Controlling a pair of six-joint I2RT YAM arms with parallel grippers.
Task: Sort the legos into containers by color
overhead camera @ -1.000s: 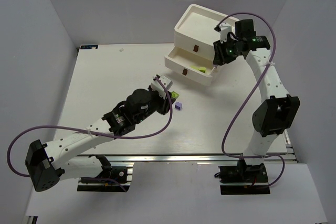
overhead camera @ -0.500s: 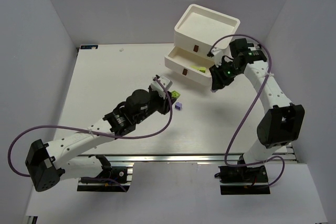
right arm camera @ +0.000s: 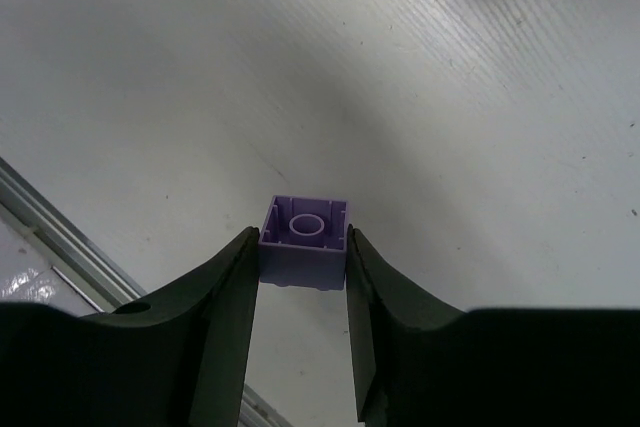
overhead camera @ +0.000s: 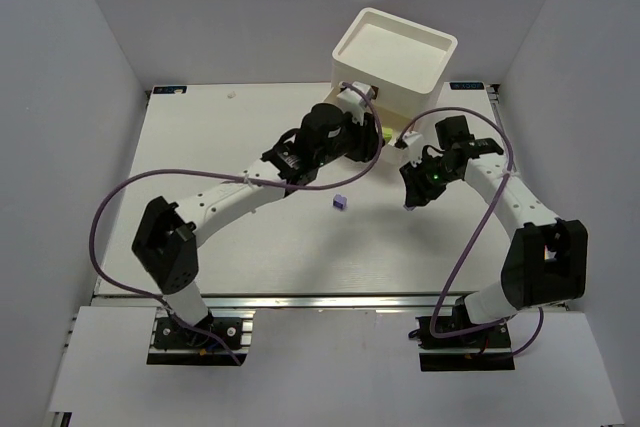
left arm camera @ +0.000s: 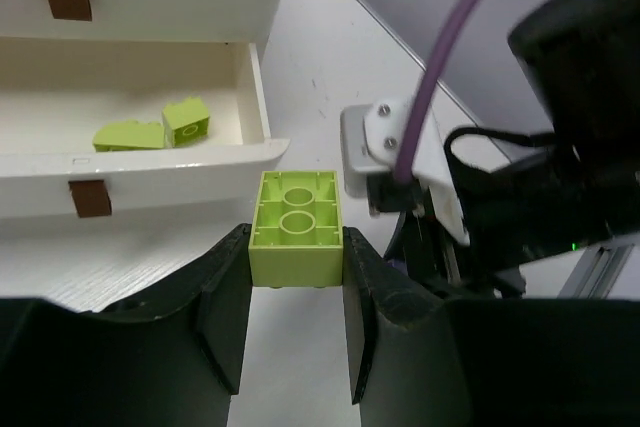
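Two bricks gripped: left tool clamped on a lime brick near the open drawer, right tool clamped on a purple brick over the tabletop.

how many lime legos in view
3 lime legos: one and another in the open drawer, a third held by the left end effector. Others may be hidden.

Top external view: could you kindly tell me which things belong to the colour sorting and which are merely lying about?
Belongs to the job:
lime brick in the left gripper
purple brick in the right gripper
loose purple brick
two lime bricks in the open drawer
white drawer unit

Just lying about:
purple cables
metal rail at the near edge
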